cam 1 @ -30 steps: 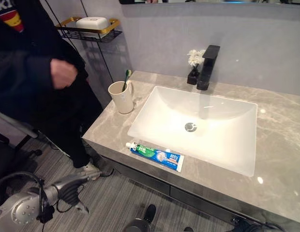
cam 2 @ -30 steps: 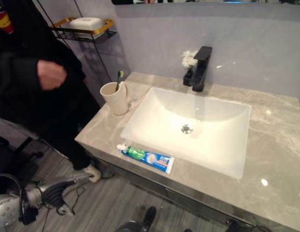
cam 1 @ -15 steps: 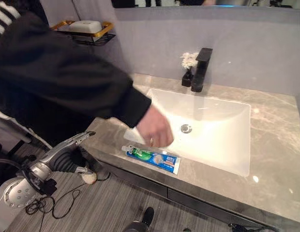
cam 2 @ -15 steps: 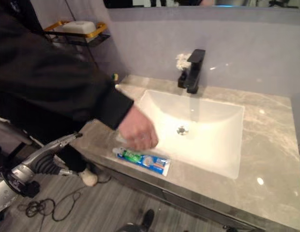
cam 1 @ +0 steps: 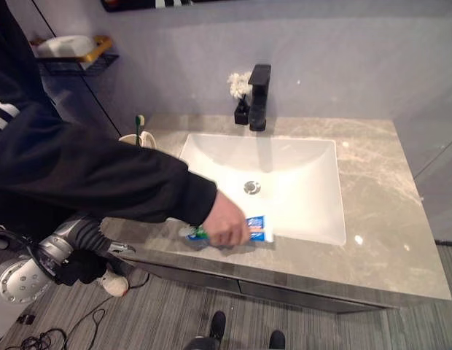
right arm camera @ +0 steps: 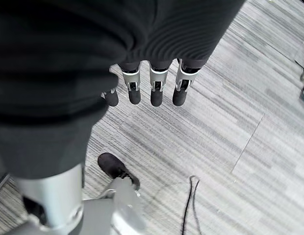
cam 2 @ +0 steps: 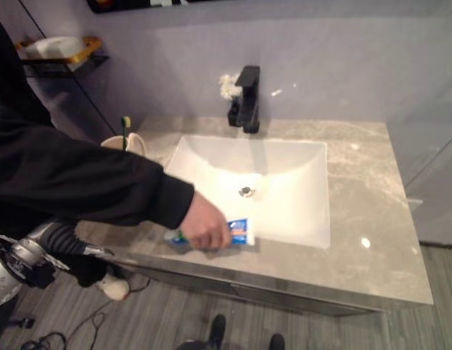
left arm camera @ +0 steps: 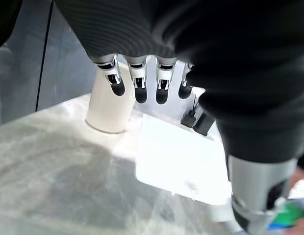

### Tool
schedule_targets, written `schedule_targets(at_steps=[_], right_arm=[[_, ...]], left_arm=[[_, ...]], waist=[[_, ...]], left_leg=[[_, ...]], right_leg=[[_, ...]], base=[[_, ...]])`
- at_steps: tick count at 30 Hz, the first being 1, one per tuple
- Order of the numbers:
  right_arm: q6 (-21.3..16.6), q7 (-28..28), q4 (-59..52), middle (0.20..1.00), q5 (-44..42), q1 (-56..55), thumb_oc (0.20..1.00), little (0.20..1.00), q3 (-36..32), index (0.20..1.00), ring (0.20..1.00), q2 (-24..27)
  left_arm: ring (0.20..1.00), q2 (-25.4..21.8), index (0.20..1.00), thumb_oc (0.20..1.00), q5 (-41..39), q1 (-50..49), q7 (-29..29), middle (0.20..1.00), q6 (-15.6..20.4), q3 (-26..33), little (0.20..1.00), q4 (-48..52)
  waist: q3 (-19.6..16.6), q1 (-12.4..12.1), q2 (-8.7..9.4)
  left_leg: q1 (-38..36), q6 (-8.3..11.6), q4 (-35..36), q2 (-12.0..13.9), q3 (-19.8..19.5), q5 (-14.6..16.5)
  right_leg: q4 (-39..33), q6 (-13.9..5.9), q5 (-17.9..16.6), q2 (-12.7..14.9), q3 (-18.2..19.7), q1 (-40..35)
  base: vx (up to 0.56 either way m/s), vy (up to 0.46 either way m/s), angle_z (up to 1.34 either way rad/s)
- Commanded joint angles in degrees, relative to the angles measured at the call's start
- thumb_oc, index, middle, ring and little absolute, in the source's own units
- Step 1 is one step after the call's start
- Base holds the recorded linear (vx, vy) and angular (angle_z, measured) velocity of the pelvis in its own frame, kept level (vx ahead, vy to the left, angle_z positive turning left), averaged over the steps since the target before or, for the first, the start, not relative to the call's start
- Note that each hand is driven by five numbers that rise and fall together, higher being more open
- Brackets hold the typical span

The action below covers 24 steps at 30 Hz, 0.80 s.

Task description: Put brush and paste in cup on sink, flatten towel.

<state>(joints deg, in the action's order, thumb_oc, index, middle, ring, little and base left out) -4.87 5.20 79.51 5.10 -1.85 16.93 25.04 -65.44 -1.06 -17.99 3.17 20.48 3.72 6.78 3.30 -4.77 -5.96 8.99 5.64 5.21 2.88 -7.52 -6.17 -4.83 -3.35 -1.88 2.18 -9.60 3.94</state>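
Since half a second ago the view has swung, so the whole counter sits differently in frame; beyond that, the person's hand has been lowered onto the toothpaste tube, which it was hovering just above, and the robot's left arm has been raised under the person's sleeve.

The grey marbled counter is seen with the white sink set into it and the black tap at its far edge, a small white flower just left of the tap. A wire shelf with a gold rim is mounted on the wall at far left, a white soap dish on it.

The cream cup stands on the counter left of the sink, partly hidden behind the sleeve, with the green-headed toothbrush upright in it. The toothpaste tube lies on the near counter edge by the sink's near left corner, its middle covered by the person's hand.

The left hand is held near the counter's left end, fingers straight and relaxed, nothing held. The right hand hangs over the striped floor, fingers likewise straight and empty
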Motion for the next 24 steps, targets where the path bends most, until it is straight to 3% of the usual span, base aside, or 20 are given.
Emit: schedule_targets(at_steps=[1,3,8,11,19,20,24], right_arm=[[0.19,0.10,-1.74,1.000,-2.58,2.28,1.000,1.000,1.66,1.000,1.000,-0.91],[-0.06,-0.07,-2.43,1.000,-3.00,2.56,1.000,1.000,1.80,1.000,1.000,-0.83],[-0.27,-0.60,-3.55,1.000,-4.42,3.07,1.000,1.000,1.64,1.000,1.000,-0.51],[-0.31,-1.39,-3.77,1.000,-5.29,3.66,1.000,1.000,1.76,1.000,1.000,-0.71],[-0.15,-2.09,-2.49,1.000,-4.73,3.57,1.000,1.000,2.16,1.000,1.000,-1.44],[-0.17,-2.12,-2.57,1.000,-4.73,3.55,1.000,1.000,2.22,1.000,1.000,-1.48],[-0.10,-2.29,-1.97,1.000,-4.06,2.95,1.000,1.000,2.01,1.000,1.000,-1.47]], left_arm=[[0.683,-1.38,0.683,0.683,-2.94,2.95,0.38,0.683,0.76,1.51,0.683,0.33],[0.592,-1.35,0.592,0.592,-3.26,3.01,0.69,0.592,0.73,0.71,0.592,0.57],[0.564,-0.78,0.564,0.564,-3.93,4.54,1.36,0.564,0.65,-2.40,0.564,1.64],[0.545,0.74,0.545,0.545,-3.72,9.35,1.18,0.545,0.84,-8.62,0.545,2.07],[0.526,1.94,0.526,0.526,-1.90,14.58,1.53,0.526,0.93,-16.47,0.526,2.44],[0.438,1.86,0.438,0.438,-1.56,14.61,1.53,0.438,0.89,-16.70,0.438,2.35],[0.297,1.39,0.297,0.297,-0.38,14.00,1.78,0.297,0.67,-16.90,0.297,2.40]], waist=[[0.77,0.82,3.02],[0.91,0.97,3.03],[1.21,1.52,2.93],[1.70,2.59,3.10],[1.24,4.02,3.50],[1.15,4.25,3.55],[0.71,4.39,3.88]], left_leg=[[2.17,-0.30,-0.21,-3.06,2.22,-0.05],[2.96,-0.32,-0.21,-3.01,2.77,-0.17],[4.32,-0.39,-0.21,-3.21,3.28,-0.32],[5.28,-0.41,-0.21,-3.08,4.22,-0.29],[5.47,-0.62,-0.21,-2.71,5.74,0.27],[5.38,-0.65,-0.21,-2.64,5.88,0.32],[4.86,-0.68,-0.21,-2.25,6.40,0.64]], right_leg=[[-0.17,-4.89,-4.13,4.54,4.12,2.58],[-0.17,-4.94,-4.44,4.62,4.68,3.70],[-0.17,-5.08,-4.95,4.84,5.58,5.68],[-0.17,-5.20,-5.47,4.93,6.96,7.26],[-0.17,-5.36,-5.70,4.84,8.99,8.38],[-0.17,-5.38,-5.67,4.78,9.17,8.40],[-0.17,-5.46,-5.71,4.68,9.64,8.36]], base=[[-0.03,0.035,-0.41],[-0.02,0.044,-0.29],[0.00,0.030,-0.06],[0.00,0.034,-0.20],[0.03,0.013,-0.13],[0.03,0.004,-0.17],[0.03,-0.007,-0.10]])
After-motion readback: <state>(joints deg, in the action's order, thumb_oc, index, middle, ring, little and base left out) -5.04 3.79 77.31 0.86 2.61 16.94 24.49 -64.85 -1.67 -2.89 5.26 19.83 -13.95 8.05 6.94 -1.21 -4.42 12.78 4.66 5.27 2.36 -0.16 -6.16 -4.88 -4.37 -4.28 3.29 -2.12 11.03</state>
